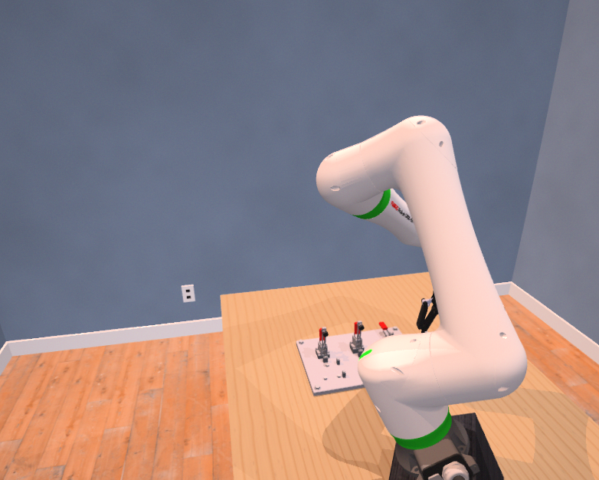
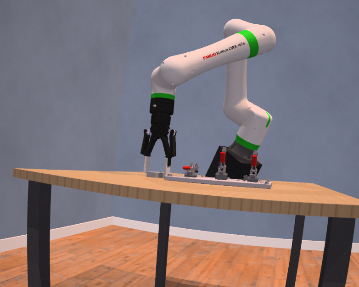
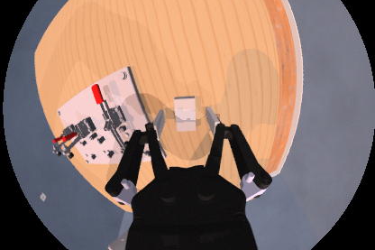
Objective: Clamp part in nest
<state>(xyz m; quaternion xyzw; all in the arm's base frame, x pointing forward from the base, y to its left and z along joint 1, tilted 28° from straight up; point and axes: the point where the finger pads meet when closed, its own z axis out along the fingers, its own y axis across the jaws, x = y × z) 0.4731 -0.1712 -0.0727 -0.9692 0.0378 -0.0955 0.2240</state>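
The part (image 2: 154, 174) (image 3: 186, 112), a small flat grey block, lies on the wooden table just beside the fixture plate (image 2: 204, 180) (image 1: 315, 379) (image 3: 75, 113). My gripper (image 2: 156, 169) (image 3: 185, 114) points straight down over the part and is open. One fingertip stands on each side of the part with a gap, low near its top. In the top view the arm hides the part and only the gripper's black links (image 1: 426, 313) show. The plate carries three clamps. Two red handles (image 2: 222, 157) (image 2: 254, 160) stand upright. The third handle (image 2: 186, 167), nearest the part, lies down.
The robot base (image 2: 235, 165) stands on a black block behind the fixture. The table's far edge (image 2: 81, 182) runs to the left of the part. Small pads and blocks (image 1: 341, 373) dot the plate.
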